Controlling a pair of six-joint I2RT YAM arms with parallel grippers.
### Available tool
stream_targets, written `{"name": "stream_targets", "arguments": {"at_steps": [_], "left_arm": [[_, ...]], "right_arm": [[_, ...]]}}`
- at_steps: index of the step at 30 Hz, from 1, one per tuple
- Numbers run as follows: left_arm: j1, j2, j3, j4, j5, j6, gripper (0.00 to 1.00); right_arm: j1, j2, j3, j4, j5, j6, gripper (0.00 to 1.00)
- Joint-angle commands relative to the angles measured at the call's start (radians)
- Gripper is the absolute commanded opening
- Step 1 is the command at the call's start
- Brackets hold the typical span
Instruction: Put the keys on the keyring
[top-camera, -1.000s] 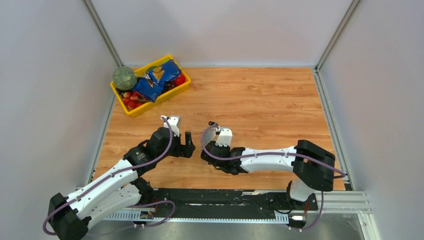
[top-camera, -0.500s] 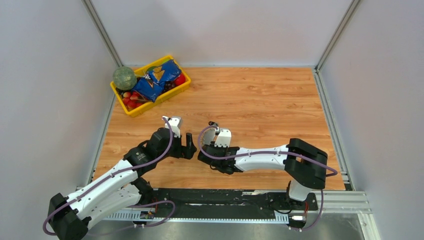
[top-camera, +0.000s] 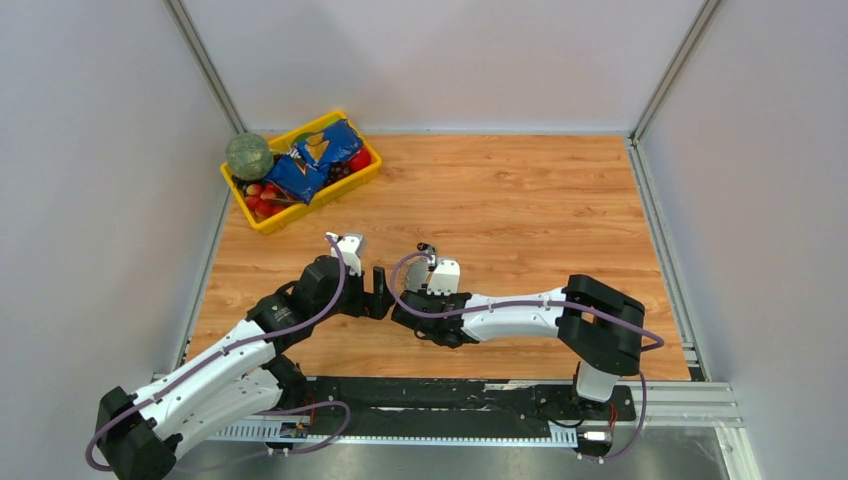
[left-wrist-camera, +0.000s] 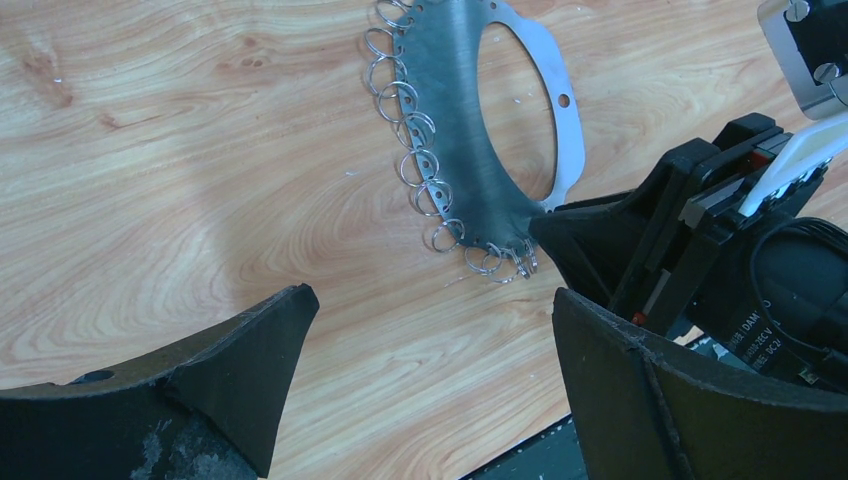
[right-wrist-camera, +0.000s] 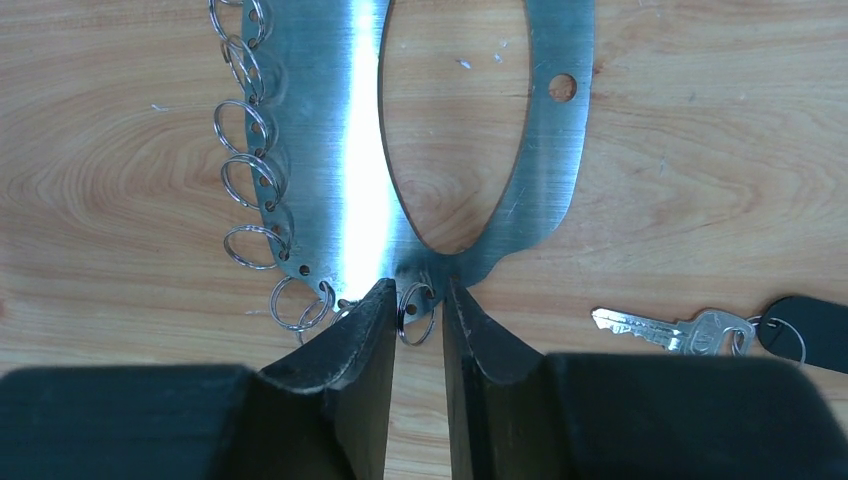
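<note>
Gleaming flat oval metal keyring (right-wrist-camera: 320, 150), loop-fringed

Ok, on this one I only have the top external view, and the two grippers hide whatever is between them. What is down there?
Observer: The right wrist view shows the keyring, a flat metal oval with small split rings along one edge. Its near end sits between the right gripper's nearly closed fingers.
Operator: Is the left gripper holding anything?
Observer: No. In the left wrist view the left gripper is wide open, with only bare table between its fingers.
Operator: Any loose keys?
Observer: One silvery key lies on the table beside the keyring, next to a black tag.
</note>
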Motion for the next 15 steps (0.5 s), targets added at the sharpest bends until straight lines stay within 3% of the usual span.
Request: {"name": "stream_targets", "arguments": {"at_steps": [1, 15], "left_arm": [[-0.004, -0.016, -0.003, 0.032, 0.016, -0.008, 1.00], [-0.004, -0.004, -0.002, 0.034, 0.020, -0.008, 1.00]], "right_arm": [[0.008, 0.006, 0.041, -0.013, 0.026, 0.022, 0.25], [0.008, 0.016, 0.044, -0.037, 0.022, 0.019, 0.18]]}}
